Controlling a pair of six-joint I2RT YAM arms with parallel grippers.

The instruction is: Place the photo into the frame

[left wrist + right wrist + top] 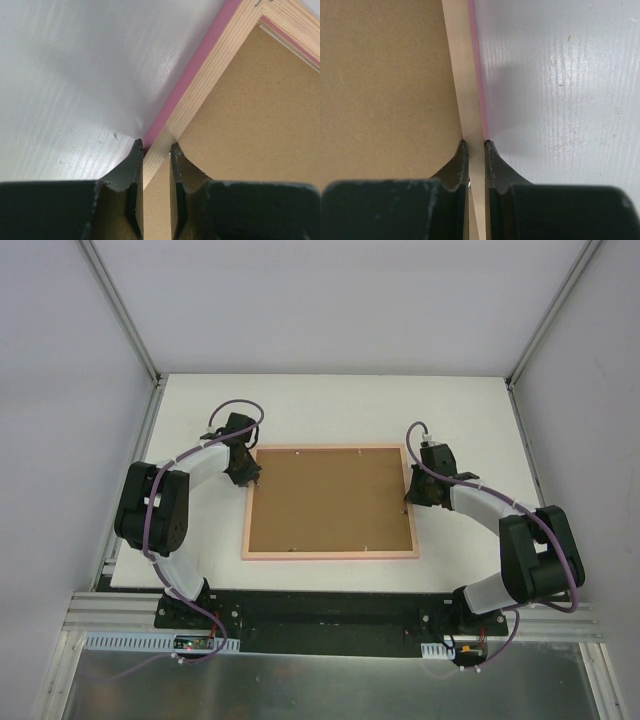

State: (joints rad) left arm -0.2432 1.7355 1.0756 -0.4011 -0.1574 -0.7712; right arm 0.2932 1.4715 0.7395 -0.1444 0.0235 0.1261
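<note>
The frame (pixel 330 555) lies back side up on the white table, pale wood rail on top and pink along its outer edge. The photo is hidden from all views. My left gripper (pixel 247 478) is at the frame's left rail near the far-left corner. In the left wrist view its jaws (pixel 156 146) straddle the rail (pixel 199 95), tips touching both sides. My right gripper (pixel 410 495) is at the right rail, about midway along. In the right wrist view its jaws (pixel 474 143) are shut on the thin rail (pixel 461 75).
A plain brown backing board (pixel 330 500) fills the inside of the frame, also seen from both wrists as backing board (pixel 250 125) and backing board (pixel 385 75). White table (pixel 330 405) surrounds the frame. Grey walls and metal posts enclose the far corners.
</note>
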